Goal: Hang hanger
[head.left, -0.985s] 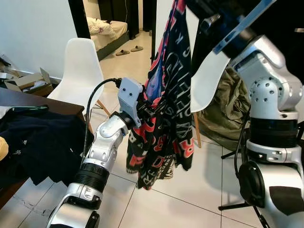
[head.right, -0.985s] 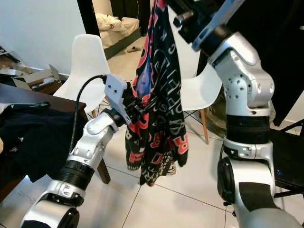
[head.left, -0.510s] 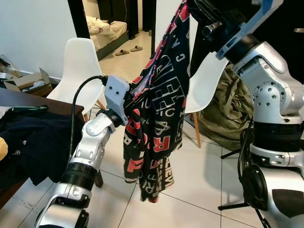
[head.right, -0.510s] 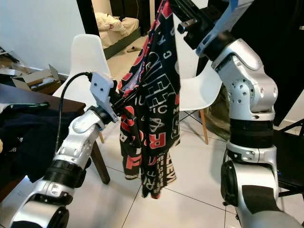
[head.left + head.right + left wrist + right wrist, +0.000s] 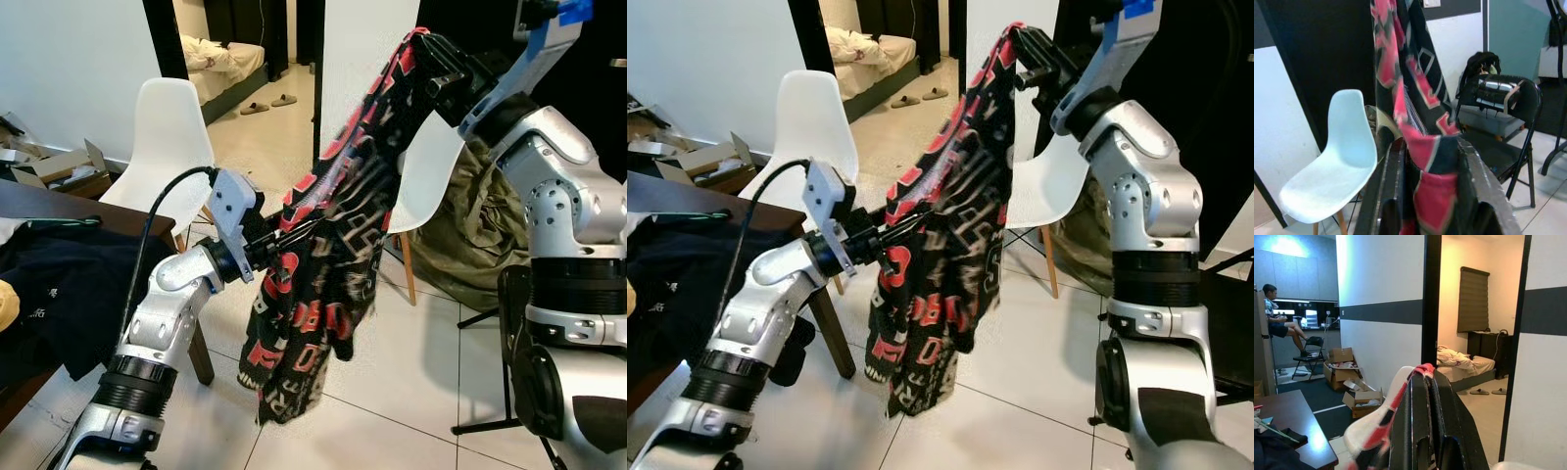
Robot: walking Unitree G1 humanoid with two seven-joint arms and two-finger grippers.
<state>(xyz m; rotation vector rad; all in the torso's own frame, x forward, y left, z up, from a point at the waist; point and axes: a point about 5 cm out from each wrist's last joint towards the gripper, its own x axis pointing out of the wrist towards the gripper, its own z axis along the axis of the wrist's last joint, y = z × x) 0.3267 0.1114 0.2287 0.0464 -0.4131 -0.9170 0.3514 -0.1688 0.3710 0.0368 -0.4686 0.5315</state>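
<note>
A: Right, where's the garment?
B: Black, red and white lettered fabric garment (image 5: 328, 284) hangs in the air between both arms, over the tiled floor (image 5: 392, 392) in front of a white moulded plastic chair (image 5: 421, 166). No hanger visible, maybe hidden inside the cloth

A: Fingers?
B: Right gripper (image 5: 436, 69) is clamped on the top edge, up high; in the right wrist view the red hem sits pinched between its black fingers (image 5: 1418, 431). Left gripper (image 5: 269, 250) is lower, open around a mid fold, cloth bunched between its fingers (image 5: 1396, 196)

A: Handling?
B: Soft, light, floppy, likely slips and sags. Best gripped at the top hem or collar, not the loose middle
</note>
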